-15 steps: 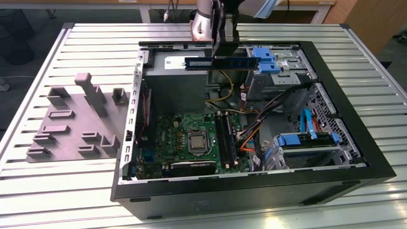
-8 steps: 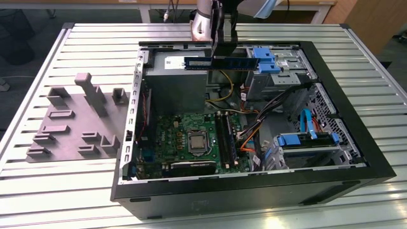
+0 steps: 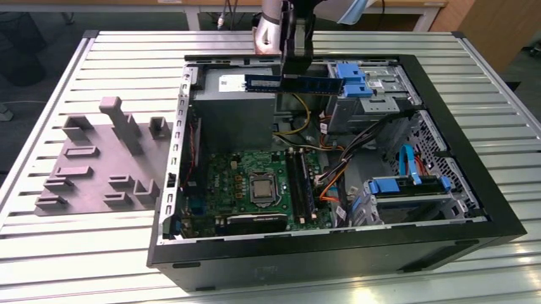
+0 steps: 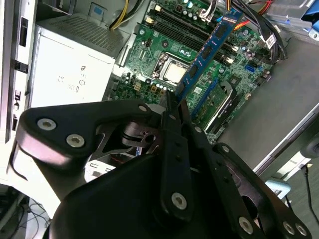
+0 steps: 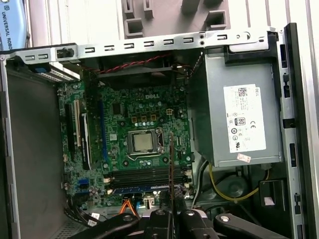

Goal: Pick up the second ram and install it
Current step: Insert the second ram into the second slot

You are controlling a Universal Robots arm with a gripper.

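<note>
Now the second ram (image 3: 325, 85) hangs level over the open case (image 3: 338, 244), high above the power supply end. The gripper (image 3: 297, 76) has it pinched at mid-length, its jaws closed on both faces. The memory slots (image 3: 298, 183) lie well below. My worry is that the stick twists in that narrow hold, meets a slot crooked, or snags the cables (image 3: 338, 174) alongside.

Memory stick (image 3: 321, 85), a long, thin dark blue board with black chips and a pale label toward its 9 o'clock end, hangs level and on edge in the exterior view. The gripper (image 3: 296, 77) clamps it at mid-length, above the 12 o'clock side of the open computer case (image 3: 338, 253).
</note>
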